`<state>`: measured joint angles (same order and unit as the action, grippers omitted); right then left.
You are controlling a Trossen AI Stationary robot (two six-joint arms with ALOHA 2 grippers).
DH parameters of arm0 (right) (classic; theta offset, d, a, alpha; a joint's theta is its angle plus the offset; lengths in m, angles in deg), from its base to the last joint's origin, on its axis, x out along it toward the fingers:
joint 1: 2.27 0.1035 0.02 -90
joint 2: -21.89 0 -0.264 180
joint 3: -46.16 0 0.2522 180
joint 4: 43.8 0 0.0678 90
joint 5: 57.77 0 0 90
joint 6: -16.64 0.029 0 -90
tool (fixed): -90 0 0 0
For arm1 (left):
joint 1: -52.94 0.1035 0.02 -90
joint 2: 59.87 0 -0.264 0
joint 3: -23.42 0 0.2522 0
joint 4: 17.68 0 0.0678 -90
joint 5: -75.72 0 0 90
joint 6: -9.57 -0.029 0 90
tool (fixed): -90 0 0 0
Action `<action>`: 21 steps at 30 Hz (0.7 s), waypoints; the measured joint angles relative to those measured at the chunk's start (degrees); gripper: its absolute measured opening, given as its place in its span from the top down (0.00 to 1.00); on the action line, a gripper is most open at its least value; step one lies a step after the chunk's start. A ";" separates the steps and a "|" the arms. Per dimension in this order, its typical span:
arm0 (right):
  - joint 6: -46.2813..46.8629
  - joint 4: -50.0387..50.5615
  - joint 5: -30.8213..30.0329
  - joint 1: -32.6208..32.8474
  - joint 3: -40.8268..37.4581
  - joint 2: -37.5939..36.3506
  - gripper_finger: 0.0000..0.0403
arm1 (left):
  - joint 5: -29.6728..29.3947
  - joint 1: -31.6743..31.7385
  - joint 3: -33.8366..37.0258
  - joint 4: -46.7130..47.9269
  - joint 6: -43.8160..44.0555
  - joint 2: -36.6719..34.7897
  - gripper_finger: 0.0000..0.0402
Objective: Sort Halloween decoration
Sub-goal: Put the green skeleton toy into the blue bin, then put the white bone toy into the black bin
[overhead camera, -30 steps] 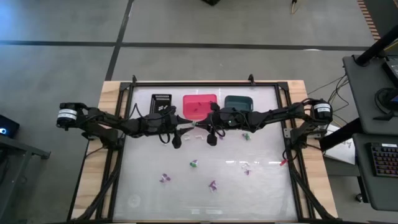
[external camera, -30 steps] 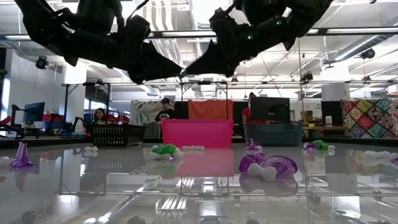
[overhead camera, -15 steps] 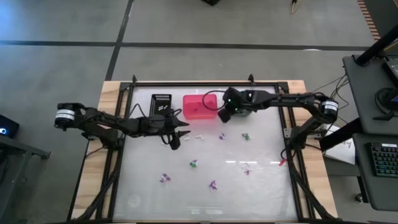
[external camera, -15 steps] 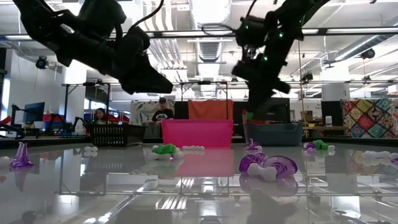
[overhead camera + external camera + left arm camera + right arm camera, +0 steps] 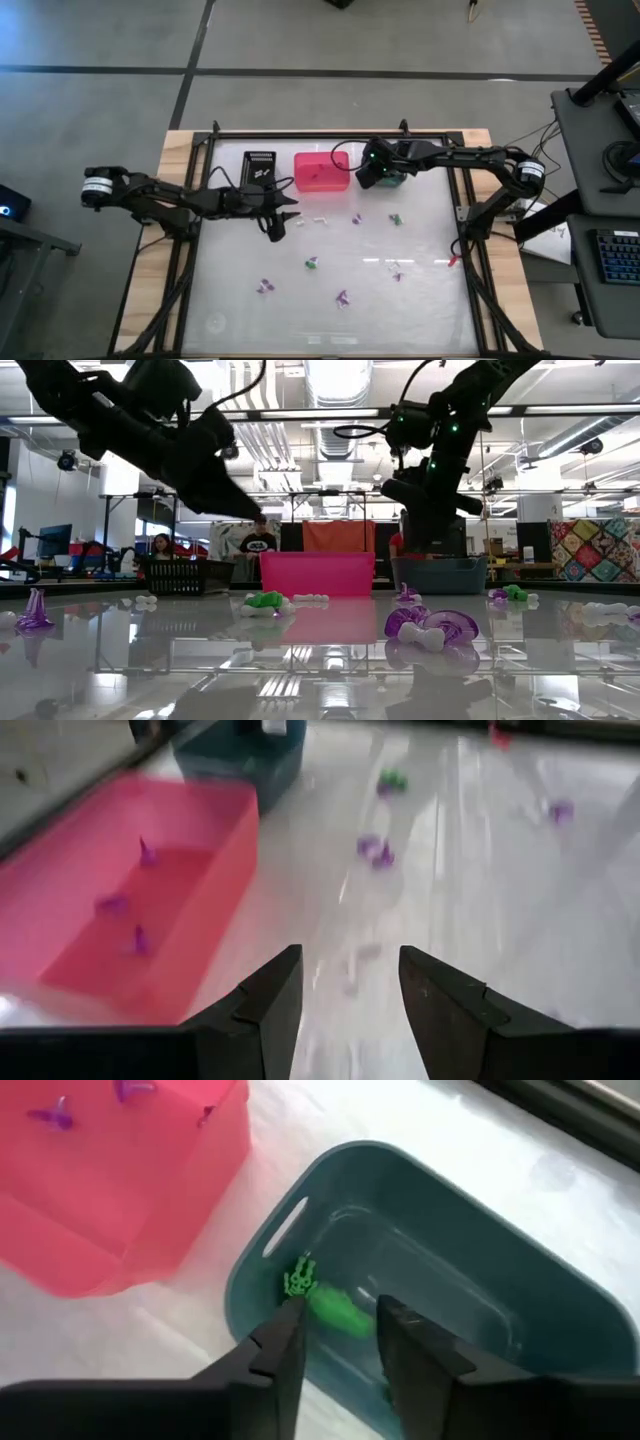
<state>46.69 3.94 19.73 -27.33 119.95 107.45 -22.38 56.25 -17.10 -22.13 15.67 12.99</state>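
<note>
the right gripper [image 5: 335,1342] hangs over the teal bin [image 5: 520,1295] at the worktop's [image 5: 420,300] far edge, fingers spread, with two green trinkets [image 5: 325,1302] lying loose on the bin's floor just beyond the fingertips and nothing pinched between them. the left gripper [image 5: 350,982] hovers above the worktop just in front of the pink bin [image 5: 215,860], fingers likewise spread and empty; three purple trinkets [image 5: 125,905] sit inside that bin. the black bin [image 5: 260,165] stands beside the pink one, toward the far left corner.

still unsorted, from above: a white piece [image 5: 321,217] and a purple piece [image 5: 356,218] near the worktop's middle, a green one [image 5: 396,218] toward the right edge, a green-and-white one [image 5: 312,263] nearer the centre, two purple ones [image 5: 265,287] toward the near edge, and a small white cluster [image 5: 396,269] right of centre.

by the look of it the green drop is done and the sort is roughly a third through. the risks ahead: the pieces are tiny against the fingers, so a closing grip could flick one across the slick, glossy worktop or off its edge; the right gripper, low over the teal bin, could catch the wall on dipping and shove the bin; and both arms working the same middle stretch could crowd each other.
</note>
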 joint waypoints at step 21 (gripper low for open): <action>-0.69 -0.05 -1.02 0.57 -0.13 0.00 0.60 | 6.25 -2.63 -9.58 49.22 -1.91 -0.88 0.62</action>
<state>46.00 3.89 18.71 -26.76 119.82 107.45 -16.13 53.62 -26.67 27.09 13.75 12.12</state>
